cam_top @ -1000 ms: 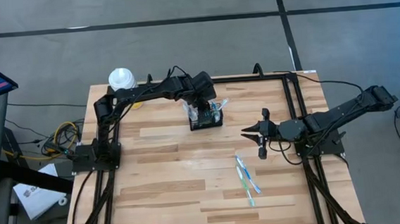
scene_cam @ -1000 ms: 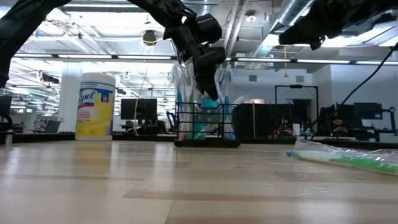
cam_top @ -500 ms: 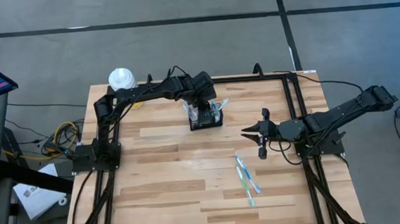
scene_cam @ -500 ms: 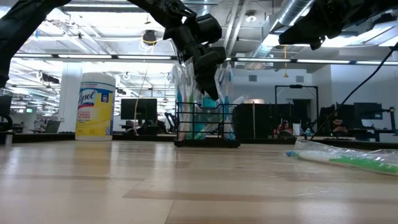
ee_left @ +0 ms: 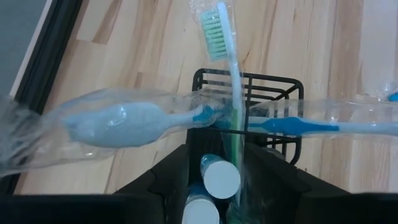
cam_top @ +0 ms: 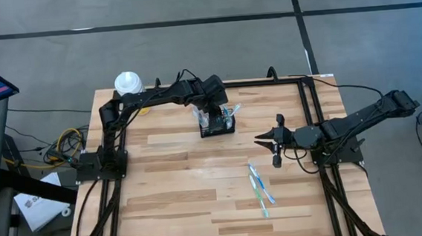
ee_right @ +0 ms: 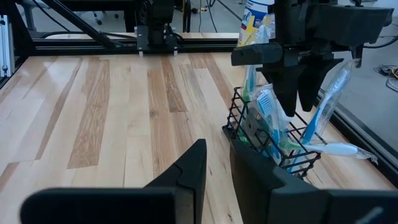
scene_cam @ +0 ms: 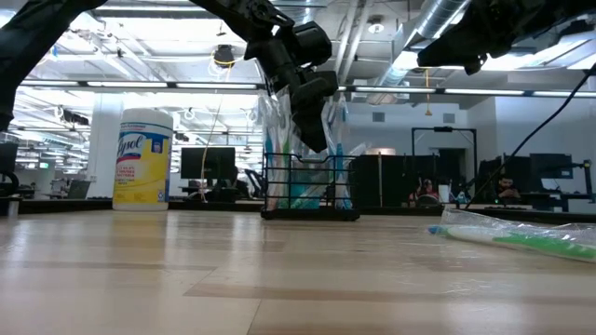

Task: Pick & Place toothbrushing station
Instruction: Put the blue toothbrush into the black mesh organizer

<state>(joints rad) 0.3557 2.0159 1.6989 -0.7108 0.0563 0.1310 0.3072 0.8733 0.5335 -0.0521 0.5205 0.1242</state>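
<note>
The toothbrushing station (cam_top: 217,125), a small black wire holder, stands on the wooden table toward its far edge, near the middle. A green toothbrush (ee_left: 229,93) stands in it head up. Blue toothbrushes in clear wrappers (ee_left: 124,121) lean out over its rim, and white-capped tubes (ee_left: 221,177) sit inside. My left gripper (ee_left: 217,168) hangs over the holder (scene_cam: 310,186), open and slanting down, one finger on each side of the green toothbrush's handle. My right gripper (cam_top: 259,138) waits above the table's right part, pointing at the holder (ee_right: 267,143), its fingers (ee_right: 193,165) a little apart around nothing.
Wrapped toothbrushes (cam_top: 259,185) lie on the table right of centre, toward the near edge. A yellow wipes canister with a white cap (cam_top: 128,83) stands at the far left corner. Black frame rails run along the table's left, right and far sides.
My left gripper's fingers have spread apart over the holder, and the hand has stayed in place. The green toothbrush stands in the holder between them.
</note>
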